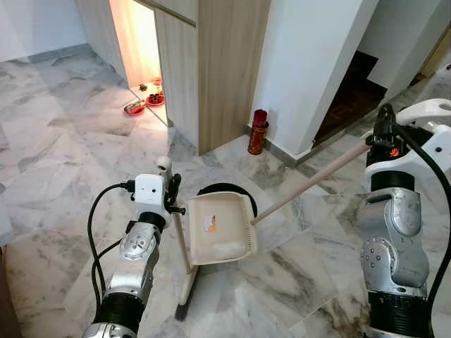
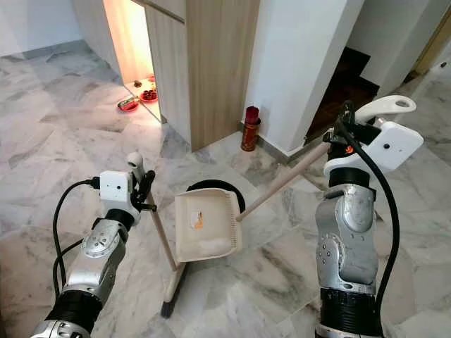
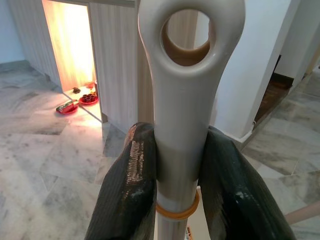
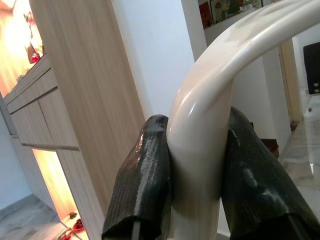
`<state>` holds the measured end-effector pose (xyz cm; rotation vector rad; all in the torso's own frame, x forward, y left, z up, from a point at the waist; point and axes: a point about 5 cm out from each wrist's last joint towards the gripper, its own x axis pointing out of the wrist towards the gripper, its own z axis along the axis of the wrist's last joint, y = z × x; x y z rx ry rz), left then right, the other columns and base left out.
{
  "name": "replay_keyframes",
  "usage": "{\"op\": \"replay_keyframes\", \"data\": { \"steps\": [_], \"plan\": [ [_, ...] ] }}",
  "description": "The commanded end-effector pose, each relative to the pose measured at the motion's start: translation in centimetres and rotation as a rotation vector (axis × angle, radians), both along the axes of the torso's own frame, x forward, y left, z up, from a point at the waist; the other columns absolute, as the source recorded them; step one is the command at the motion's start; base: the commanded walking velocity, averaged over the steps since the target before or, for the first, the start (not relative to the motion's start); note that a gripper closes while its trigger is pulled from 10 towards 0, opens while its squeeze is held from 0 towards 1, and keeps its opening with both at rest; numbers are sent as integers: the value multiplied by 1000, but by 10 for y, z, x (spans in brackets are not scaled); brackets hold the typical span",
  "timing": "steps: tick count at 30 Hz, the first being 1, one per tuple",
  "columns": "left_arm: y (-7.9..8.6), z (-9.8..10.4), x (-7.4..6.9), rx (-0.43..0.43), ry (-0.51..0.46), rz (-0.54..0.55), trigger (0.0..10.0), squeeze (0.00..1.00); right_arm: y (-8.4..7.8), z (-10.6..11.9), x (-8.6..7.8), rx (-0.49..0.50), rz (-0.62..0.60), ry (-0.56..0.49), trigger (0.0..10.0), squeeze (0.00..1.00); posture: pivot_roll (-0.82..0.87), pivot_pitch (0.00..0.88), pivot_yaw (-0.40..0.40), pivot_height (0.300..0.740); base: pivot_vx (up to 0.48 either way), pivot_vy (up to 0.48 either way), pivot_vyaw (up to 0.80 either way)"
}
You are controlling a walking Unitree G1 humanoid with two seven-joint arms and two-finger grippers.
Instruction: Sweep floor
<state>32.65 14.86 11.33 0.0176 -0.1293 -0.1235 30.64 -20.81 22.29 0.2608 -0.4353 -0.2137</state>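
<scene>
left gripper (image 3: 177, 200) clamped on the broom handle (image 3: 180, 115), its brush on the marble floor (image 1: 63, 148). right gripper (image 4: 197, 190) clamped on the dustpan handle (image 4: 210, 105); dustpan (image 1: 220, 229) tilted up between the arms.

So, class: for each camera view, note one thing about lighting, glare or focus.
Left eye view: warm orange glow from the lit wooden cabinet niche spills onto the grey marble floor, overexposed. Right eye view: dark stairwell opening in shadow. Left wrist view: the left gripper and cream broom handle are soft, close up. Right wrist view: glare streaks on the curved cream dustpan handle in the right gripper.
</scene>
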Motion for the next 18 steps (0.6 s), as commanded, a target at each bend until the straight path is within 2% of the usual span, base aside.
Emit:
{"op": "replay_keyframes", "data": {
  "steps": [1, 12, 15, 18],
  "plan": [
    [-3, 6, 2, 10, -29, -10, 10000, 0, 0, 17, -2, 8, -6, -89, 10000, 0, 200, 11, -63, 740, 0, 0, 0],
    [-2, 6, 2, 11, -29, -5, 10000, 0, 0, 17, 0, 11, -6, -92, 10000, 0, 203, 9, -66, 740, 0, 0, 0],
    [23, 3, 1, 1, -19, 185, 10000, 0, 2, 16, 3, 11, -12, -106, 10000, 0, 217, 12, -69, 740, 0, 0, 0],
    [22, 3, 1, 2, -18, 187, 10000, 0, 3, 16, 3, 5, -11, -102, 10000, 0, 217, 13, -69, 740, 0, 0, 0]
  ]
}}
